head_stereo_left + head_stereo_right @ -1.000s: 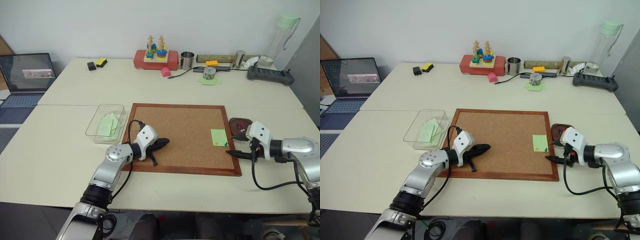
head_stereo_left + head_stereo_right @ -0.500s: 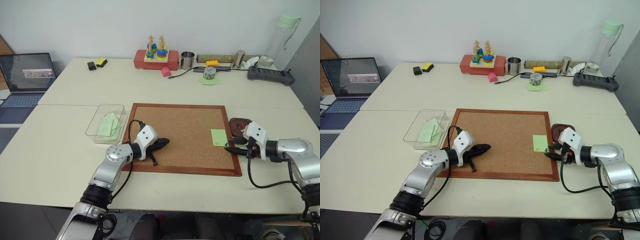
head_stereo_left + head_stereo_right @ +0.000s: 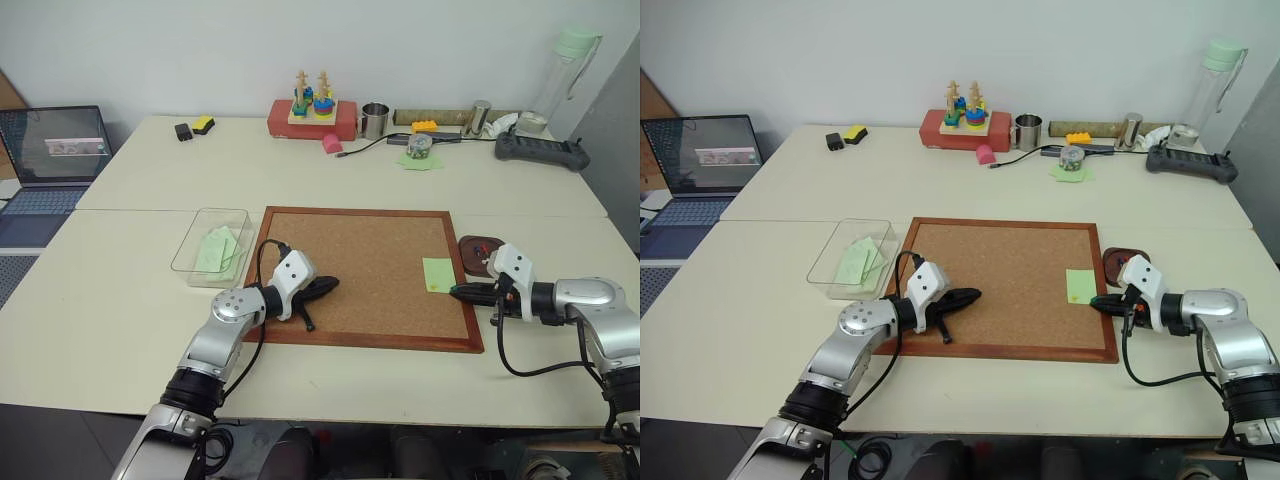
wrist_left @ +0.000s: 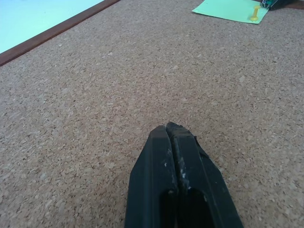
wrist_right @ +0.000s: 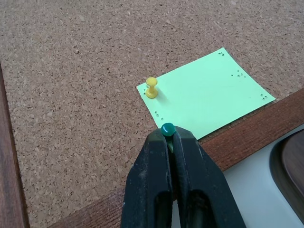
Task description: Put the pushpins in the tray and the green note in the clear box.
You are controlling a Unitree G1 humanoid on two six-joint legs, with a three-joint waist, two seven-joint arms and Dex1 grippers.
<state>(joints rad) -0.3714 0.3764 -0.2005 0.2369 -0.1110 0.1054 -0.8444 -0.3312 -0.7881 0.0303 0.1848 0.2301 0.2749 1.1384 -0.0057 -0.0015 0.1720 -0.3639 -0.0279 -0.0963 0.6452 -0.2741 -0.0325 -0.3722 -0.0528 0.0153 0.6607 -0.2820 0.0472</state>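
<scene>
The green note (image 5: 209, 99) lies near the right edge of the corkboard (image 3: 360, 260), with a yellow pushpin (image 5: 151, 88) standing in it. My right gripper (image 5: 167, 135) is shut on a green pushpin (image 5: 167, 129) at the note's corner nearest the frame. The same gripper (image 3: 457, 291) shows in the head view just in front of the brown tray (image 3: 478, 250), which holds a few small pins. My left gripper (image 3: 325, 287) is shut on nothing and hovers over the board's left part. The clear box (image 3: 210, 240) stands left of the board with green papers inside.
Along the table's far edge stand a red stacking toy (image 3: 311, 115), a metal cup (image 3: 374, 120), a tin on ragged green paper (image 3: 418, 150), a black controller (image 3: 540, 150) and a tall bottle (image 3: 565, 75). A laptop (image 3: 55, 150) sits at the far left.
My right gripper's fingers have closed from open onto the green pushpin at the note's corner. The left arm has not moved.
</scene>
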